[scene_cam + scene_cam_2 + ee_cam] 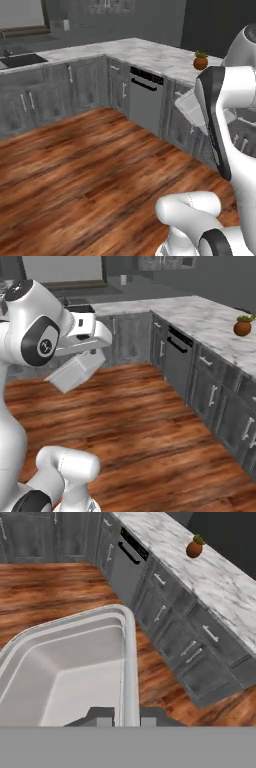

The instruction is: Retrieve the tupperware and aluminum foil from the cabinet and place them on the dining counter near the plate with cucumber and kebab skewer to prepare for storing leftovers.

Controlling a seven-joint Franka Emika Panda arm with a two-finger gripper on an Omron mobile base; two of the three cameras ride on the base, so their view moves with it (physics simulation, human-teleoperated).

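Tupperware [70, 672] hangs tilted in the raised gripper's [125, 719] closed jaws, clamped on its rim above the floor [75, 170].

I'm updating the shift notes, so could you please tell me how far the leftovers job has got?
Done: the tupperware is out of the cabinet. In hand: the gripper is shut on its rim, carrying it above the wooden floor, beside the marble counter bearing a small potted plant. Left: set it near the plate, then fetch the aluminum foil too.
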